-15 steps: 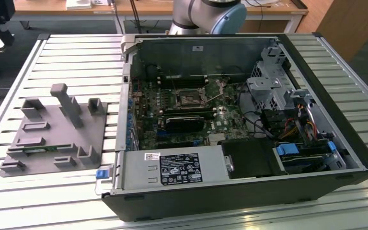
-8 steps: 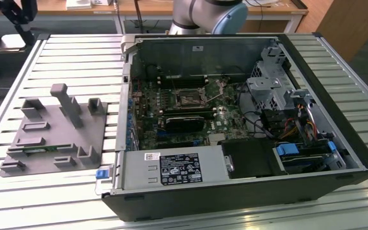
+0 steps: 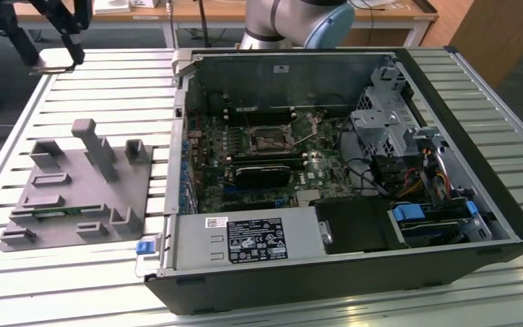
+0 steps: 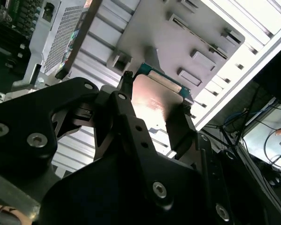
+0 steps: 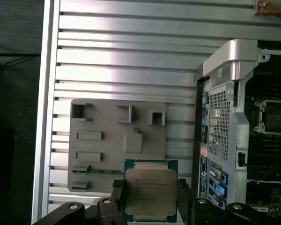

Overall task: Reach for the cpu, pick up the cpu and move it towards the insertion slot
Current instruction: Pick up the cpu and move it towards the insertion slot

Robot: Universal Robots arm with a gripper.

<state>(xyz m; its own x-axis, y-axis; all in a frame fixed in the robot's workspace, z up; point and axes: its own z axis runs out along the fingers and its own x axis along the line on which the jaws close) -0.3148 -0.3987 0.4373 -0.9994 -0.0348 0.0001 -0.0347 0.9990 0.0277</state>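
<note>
**CPU held in the claw above the parts holder**

From my remote station I see, in the first wrist view, the claw (image 5: 151, 197) closed on the cpu (image 5: 150, 191): its two black fingers (image 5: 118, 194) press against opposite edges of the chip, whose silvery lid faces the camera and whose green board edge shows along one side. In the second wrist view the same chip (image 4: 154, 101) sits between the fingers (image 4: 180, 124), lifted clear of the grey parts holder (image 4: 178, 33) behind it.

In the exterior view the claw (image 3: 54, 65) hangs at the far corner on the exterior view's left, above the slatted metal table (image 3: 80, 88), with the grey holder (image 3: 71, 184) nearer the camera. The open computer case (image 3: 334, 170) lies on the exterior view's right. The insertion slot (image 3: 268, 141), a dark square socket in a metal frame, sits on the motherboard inside the case, well apart from the held chip.
</note>
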